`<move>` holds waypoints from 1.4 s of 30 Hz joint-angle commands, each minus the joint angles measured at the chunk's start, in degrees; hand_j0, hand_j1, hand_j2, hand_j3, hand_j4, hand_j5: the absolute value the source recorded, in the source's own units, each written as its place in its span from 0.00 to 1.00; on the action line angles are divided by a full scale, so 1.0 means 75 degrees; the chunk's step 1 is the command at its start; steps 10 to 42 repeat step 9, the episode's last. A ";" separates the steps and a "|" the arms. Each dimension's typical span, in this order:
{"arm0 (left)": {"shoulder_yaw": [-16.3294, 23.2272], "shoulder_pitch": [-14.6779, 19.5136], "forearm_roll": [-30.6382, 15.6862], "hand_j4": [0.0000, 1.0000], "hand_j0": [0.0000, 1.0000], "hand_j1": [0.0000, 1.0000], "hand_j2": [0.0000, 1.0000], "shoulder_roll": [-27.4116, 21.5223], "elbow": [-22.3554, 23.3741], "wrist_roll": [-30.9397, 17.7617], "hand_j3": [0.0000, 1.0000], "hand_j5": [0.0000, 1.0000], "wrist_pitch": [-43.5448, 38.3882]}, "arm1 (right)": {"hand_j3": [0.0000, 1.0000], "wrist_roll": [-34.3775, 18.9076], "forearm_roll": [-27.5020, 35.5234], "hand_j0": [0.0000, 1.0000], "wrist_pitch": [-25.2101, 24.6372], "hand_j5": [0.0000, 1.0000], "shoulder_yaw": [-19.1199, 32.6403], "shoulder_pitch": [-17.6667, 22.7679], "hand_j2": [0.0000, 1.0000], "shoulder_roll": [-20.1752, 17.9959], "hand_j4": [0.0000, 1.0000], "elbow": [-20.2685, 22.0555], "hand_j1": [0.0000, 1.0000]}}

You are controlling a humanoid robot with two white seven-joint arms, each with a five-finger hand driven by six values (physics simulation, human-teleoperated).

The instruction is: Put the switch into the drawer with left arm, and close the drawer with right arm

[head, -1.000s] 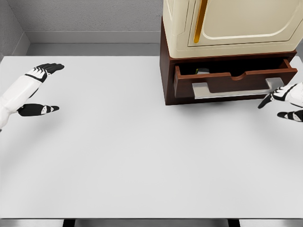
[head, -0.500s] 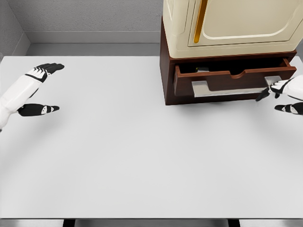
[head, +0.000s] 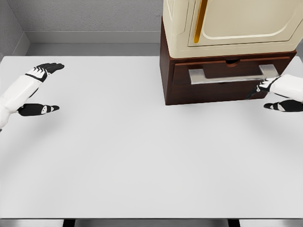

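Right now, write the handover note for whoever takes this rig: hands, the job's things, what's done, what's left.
Left hand: open, holding nothing, hovering over the table's left side.
Right hand: open, fingertips at the drawer front, beside the right end of its silver handle.
Drawer: front looks flush with the brown cabinet, no gap visible.
Switch: not visible anywhere; presumably inside the shut drawer, but that cannot be confirmed.
Done: drawer appears closed.
Left: withdraw the right hand; verify the drawer is fully seated.
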State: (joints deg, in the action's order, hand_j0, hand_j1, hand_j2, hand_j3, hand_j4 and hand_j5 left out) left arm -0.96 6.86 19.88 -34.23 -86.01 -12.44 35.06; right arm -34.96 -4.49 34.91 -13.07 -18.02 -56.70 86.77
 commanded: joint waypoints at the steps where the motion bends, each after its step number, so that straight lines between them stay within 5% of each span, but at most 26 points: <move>1: -0.0013 0.0012 -0.0060 1.00 1.00 1.00 1.00 -0.0007 0.0007 0.0006 1.00 1.00 -0.0008 | 0.68 -0.0006 -0.0023 0.68 0.0012 0.68 -0.0144 0.0000 0.68 0.0071 0.68 -0.0108 0.68; 8: -0.0001 0.0000 -0.0037 1.00 1.00 1.00 1.00 0.0005 0.0019 0.0006 1.00 1.00 -0.0008 | 0.70 -0.0006 -0.0175 0.70 0.0012 0.70 -0.0272 0.0164 0.70 0.0024 0.70 -0.0026 0.70; 9: 0.0022 -0.0012 -0.0025 1.00 1.00 1.00 1.00 0.0005 0.0019 -0.0005 1.00 1.00 -0.0008 | 0.84 -0.0006 -0.0175 0.84 0.0012 0.84 -0.0319 0.0199 0.84 0.0012 0.84 0.0079 0.84; 42: 0.0022 -0.0012 -0.0025 1.00 1.00 1.00 1.00 0.0005 0.0019 -0.0005 1.00 1.00 -0.0008 | 0.84 -0.0006 -0.0175 0.84 0.0012 0.84 -0.0319 0.0199 0.84 0.0012 0.84 0.0079 0.84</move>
